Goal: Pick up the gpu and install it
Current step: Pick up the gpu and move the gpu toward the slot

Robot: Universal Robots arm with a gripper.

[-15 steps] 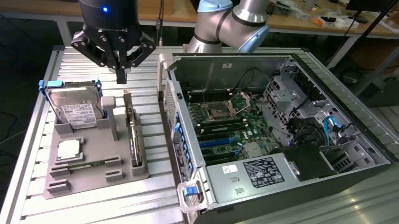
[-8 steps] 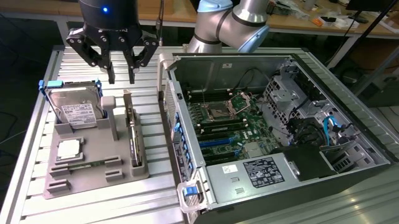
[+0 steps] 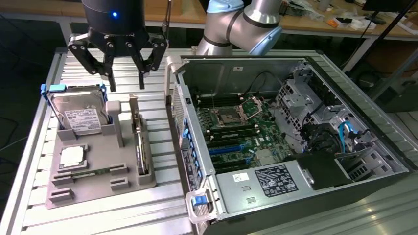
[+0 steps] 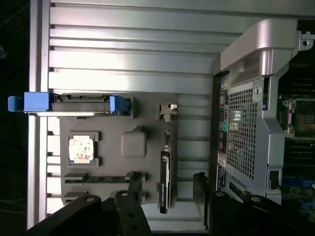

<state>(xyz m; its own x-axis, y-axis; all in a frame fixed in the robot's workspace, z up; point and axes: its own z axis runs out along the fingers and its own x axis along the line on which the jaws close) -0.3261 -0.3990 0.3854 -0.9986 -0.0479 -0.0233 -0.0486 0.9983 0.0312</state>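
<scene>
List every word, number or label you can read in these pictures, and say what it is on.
None can be read.
hard drive: white label, print too small.
power supply: black label, print too small.
gpu: pale marking on its edge, blurred.

Open air above gpu, PC case wall close one side, hard drive on other

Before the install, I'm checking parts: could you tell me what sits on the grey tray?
The tray holds a hard drive, a CPU, a RAM stick and the gpu on edge, its lower edge hidden inside the tray.
</scene>
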